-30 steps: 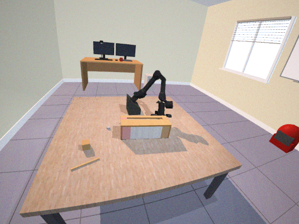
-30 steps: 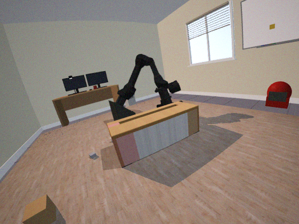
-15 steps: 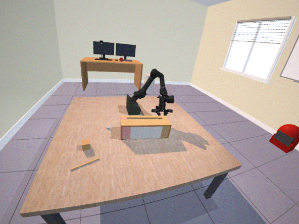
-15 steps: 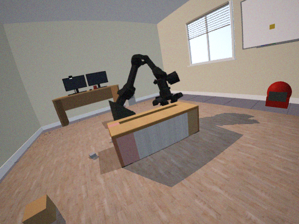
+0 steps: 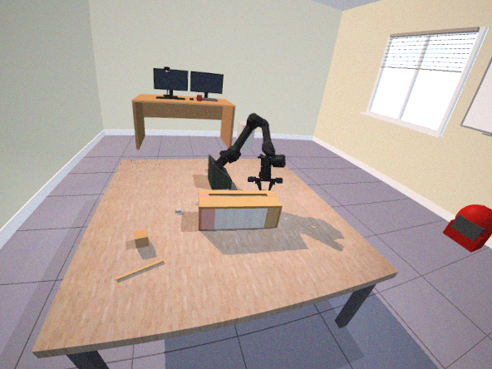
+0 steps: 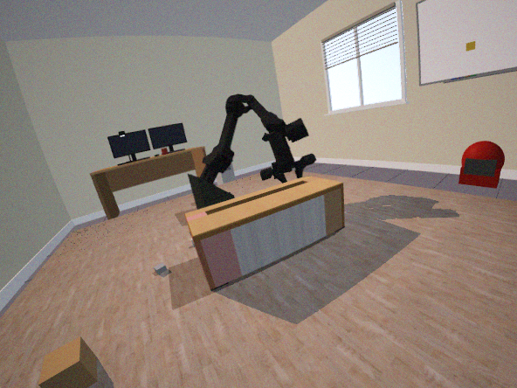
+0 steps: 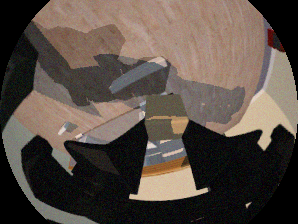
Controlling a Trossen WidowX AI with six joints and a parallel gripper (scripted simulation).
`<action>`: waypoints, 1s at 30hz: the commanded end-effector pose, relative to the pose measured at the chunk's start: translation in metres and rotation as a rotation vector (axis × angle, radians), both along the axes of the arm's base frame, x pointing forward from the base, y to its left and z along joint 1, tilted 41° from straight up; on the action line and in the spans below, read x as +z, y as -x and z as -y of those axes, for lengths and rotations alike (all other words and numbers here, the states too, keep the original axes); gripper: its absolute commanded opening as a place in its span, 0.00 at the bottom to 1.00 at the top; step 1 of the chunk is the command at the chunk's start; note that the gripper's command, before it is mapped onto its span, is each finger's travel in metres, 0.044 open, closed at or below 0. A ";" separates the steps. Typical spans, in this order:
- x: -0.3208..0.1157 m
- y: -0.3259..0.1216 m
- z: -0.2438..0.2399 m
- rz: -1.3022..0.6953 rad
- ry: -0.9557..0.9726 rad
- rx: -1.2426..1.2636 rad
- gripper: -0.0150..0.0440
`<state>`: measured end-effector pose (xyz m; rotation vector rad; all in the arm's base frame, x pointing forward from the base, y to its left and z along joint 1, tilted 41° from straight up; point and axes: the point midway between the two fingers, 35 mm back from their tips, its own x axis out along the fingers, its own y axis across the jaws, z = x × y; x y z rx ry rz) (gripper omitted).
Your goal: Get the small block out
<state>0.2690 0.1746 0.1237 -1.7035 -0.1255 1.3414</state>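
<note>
One small grey cube (image 5: 179, 211) (image 6: 161, 270) lies on the light wooden table (image 5: 208, 291), near the pink end of the long tan box with a pale clear front (image 5: 238, 199) (image 6: 262, 205) but apart from it. Through that front nothing on the shelf can be made out, so I cannot tell whether this cube is the task's block. The top and exterior views show the black parallel-jaw tool (image 5: 265, 183) (image 6: 286, 172) too small to reveal anything between its fingers. Only the wrist view, blurred and partly blocked by the dark fingers, shows a small olive-tan piece (image 7: 166, 111) clamped there. What that piece is stays unclear.

The tool (image 7: 166, 119) is closed to a middling gap on the piece, and hangs just above the back edge of the box at the end away from the pink panel, not touching the lid. A narrow slot runs along the lid.

Farther out on the table sit a tan wooden cube (image 5: 141, 238) (image 6: 65, 364), cut off at the exterior view's lower edge, and a thin wooden stick (image 5: 140, 270). Beyond are purple floor tiles, a wooden desk (image 5: 183, 105) with two dark monitors (image 5: 188, 81), a blinded window (image 5: 424, 79), a whiteboard (image 6: 463, 39) and a red domed object (image 5: 467, 226) on the floor.
</note>
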 end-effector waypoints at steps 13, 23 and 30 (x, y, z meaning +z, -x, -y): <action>-0.004 0.004 0.020 -0.400 -0.250 -0.435 0.25; -0.005 0.006 0.032 -0.652 -0.406 -0.715 0.25; -0.006 0.008 0.040 -0.829 -0.514 -0.913 0.25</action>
